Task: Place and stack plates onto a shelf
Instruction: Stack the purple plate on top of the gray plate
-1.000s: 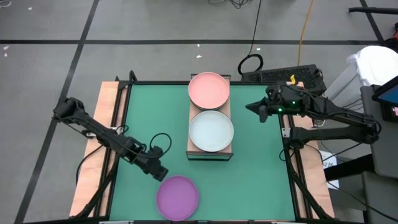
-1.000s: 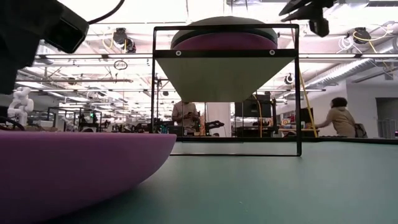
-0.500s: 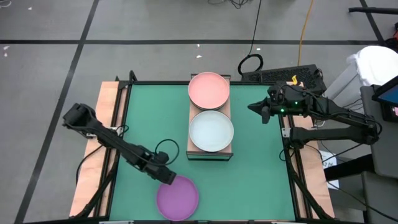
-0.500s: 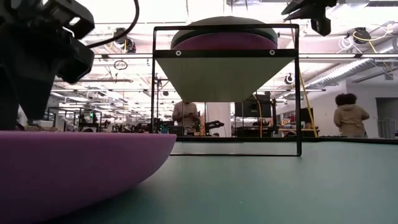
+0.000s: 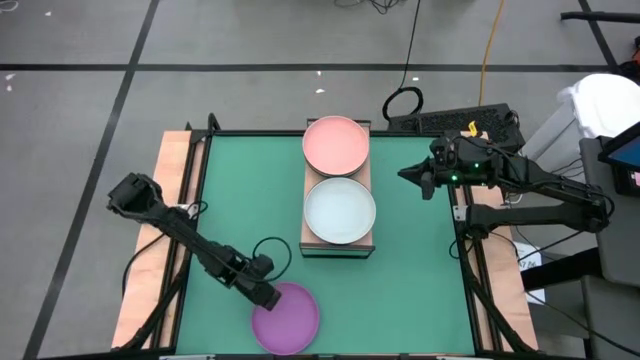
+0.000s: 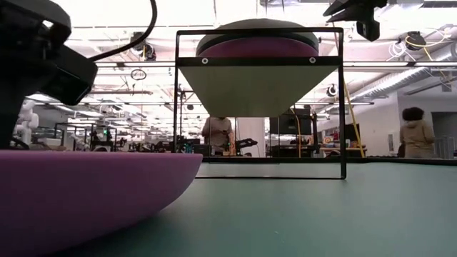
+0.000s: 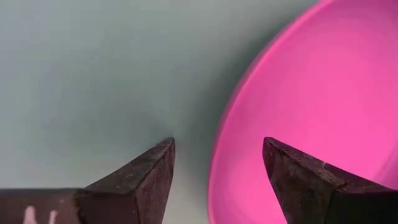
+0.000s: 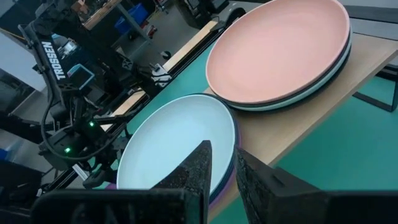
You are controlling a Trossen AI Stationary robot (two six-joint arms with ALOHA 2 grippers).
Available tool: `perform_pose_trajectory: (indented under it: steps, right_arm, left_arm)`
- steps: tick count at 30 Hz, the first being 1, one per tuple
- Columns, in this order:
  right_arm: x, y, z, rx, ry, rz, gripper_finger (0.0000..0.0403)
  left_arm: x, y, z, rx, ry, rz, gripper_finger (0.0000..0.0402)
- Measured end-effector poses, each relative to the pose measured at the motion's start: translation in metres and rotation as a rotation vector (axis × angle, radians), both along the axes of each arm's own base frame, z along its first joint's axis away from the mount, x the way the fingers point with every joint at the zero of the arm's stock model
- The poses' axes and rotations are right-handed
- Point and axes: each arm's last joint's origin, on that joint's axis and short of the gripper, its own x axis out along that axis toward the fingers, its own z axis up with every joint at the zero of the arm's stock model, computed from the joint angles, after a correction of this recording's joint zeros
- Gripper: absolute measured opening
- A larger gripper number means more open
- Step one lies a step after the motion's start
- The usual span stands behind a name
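- From above you see the left claw [image 5: 268, 296] at lower centre-left of the frame, at the upper-left rim of the purple plate [image 5: 287, 318] lying on the tabletop [image 5: 420, 270].
- Your left wrist camera adds what that hides: the two fingers [image 7: 144, 180] stand wide apart, straddling the plate's rim, gripping nothing.
- The shelf [image 5: 338, 246] sits mid-frame with a pink plate [image 5: 336, 144] and a whitish-blue plate [image 5: 339, 210] on top.
- The right wrist and low cameras show these are stacks, with darker plates underneath.
- The right claw [image 5: 409, 173] hangs right of the shelf, fingers nearly shut, holding nothing.
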Motion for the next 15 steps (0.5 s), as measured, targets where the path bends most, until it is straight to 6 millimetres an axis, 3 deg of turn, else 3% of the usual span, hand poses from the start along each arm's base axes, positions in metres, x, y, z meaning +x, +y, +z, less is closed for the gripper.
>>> perform_pose_trajectory:
  steps: [4,15]
  right_arm:
    - [0.0005,-0.0001,-0.0020,0.000,0.003,-0.001,0.0054]
    - [0.0031,-0.0008,-0.0088,0.003,0.004,-0.002,0.0054]
  left_arm:
    - [-0.0035,-0.0038,-0.0007,0.027,-0.007,-0.008,0.0219]
    - [-0.0026,-0.0039,-0.0008,0.034,-0.022,0.038,0.0036]
